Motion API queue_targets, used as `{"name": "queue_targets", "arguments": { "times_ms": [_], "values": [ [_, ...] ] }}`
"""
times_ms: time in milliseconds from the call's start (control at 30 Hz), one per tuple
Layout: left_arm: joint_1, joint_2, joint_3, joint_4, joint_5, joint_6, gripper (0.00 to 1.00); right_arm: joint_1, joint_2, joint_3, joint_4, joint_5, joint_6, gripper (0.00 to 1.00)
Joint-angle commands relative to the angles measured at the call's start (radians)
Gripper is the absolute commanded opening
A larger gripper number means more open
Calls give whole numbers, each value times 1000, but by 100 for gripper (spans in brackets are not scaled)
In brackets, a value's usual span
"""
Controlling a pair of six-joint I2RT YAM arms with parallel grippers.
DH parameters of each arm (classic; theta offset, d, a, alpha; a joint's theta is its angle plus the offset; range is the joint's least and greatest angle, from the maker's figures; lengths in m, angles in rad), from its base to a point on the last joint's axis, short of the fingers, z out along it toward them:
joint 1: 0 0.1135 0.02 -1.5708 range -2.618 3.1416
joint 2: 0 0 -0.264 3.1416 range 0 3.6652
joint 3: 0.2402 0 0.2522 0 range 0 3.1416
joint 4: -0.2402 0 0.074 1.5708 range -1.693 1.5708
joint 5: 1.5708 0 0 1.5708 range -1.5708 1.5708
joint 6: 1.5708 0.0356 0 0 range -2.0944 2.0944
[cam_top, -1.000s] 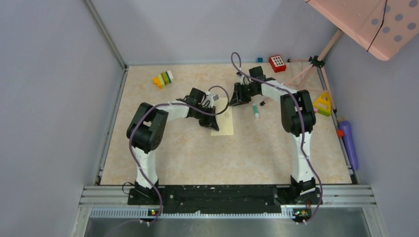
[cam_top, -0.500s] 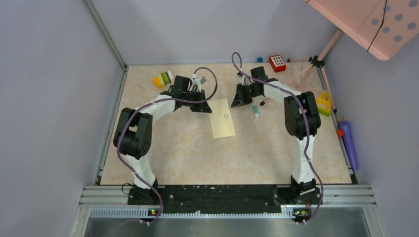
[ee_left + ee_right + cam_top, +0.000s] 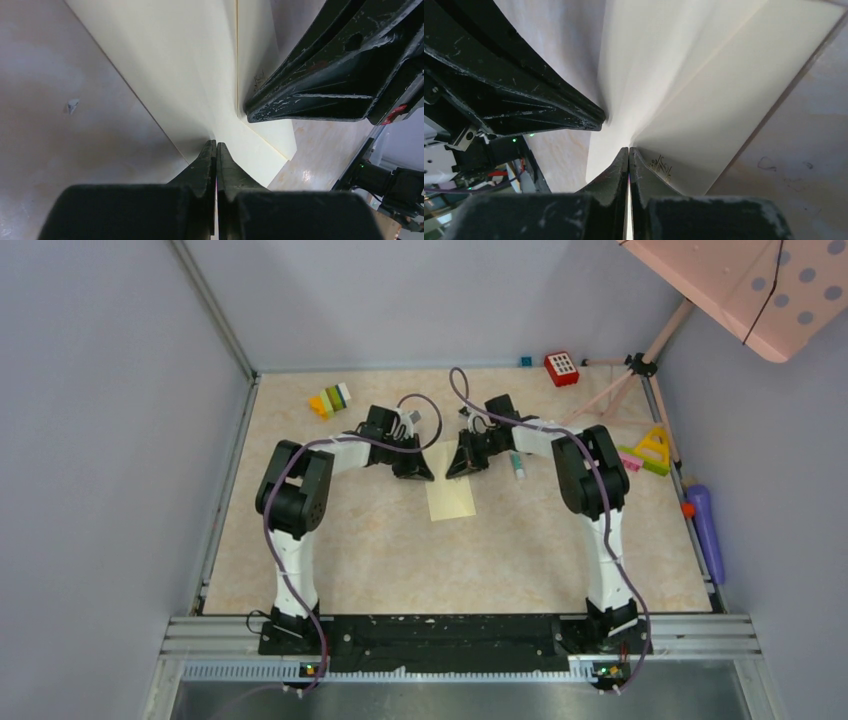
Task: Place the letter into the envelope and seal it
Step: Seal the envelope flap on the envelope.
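Observation:
The pale cream envelope [image 3: 451,500] lies mid-table, its middle between the two grippers. My left gripper [image 3: 424,473] is shut at the middle of the left edge; in the left wrist view the gripper [image 3: 216,145] pinches the envelope [image 3: 190,75], which rises to the jaw tips. My right gripper [image 3: 456,468] is shut at the envelope's middle; in its wrist view the gripper [image 3: 629,149] pinches the envelope [image 3: 704,90] beside a small printed mark [image 3: 661,165]. Each wrist view shows the other gripper close opposite. No separate letter shows.
A glue stick [image 3: 516,464] lies just right of the right gripper. Coloured blocks [image 3: 331,399] sit at the far left, a red box [image 3: 561,368] and a tripod [image 3: 634,366] at the far right. A yellow triangle toy [image 3: 654,450] and a purple tube [image 3: 706,530] are at the right edge.
The left gripper left the envelope, swung to the far left, then came back to its middle. The right gripper moved left onto the middle.

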Motion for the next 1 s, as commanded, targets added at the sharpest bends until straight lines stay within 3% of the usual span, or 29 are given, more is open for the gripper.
{"name": "queue_targets", "arguments": {
  "times_ms": [0, 300, 600, 967],
  "values": [
    [-6, 3, 37, 57, -3, -34, 0, 7, 46, 59, 24, -19, 34, 0],
    [-13, 43, 51, 122, 77, -104, 0, 12, 78, 57, 0, 13, 17, 0],
    [-59, 82, 57, -2, -114, -56, 0, 12, 79, 38, 9, -37, 29, 0],
    [-66, 78, 2, 4, -192, -78, 0, 22, 66, 16, -29, -85, 3, 0]
  ]
}}
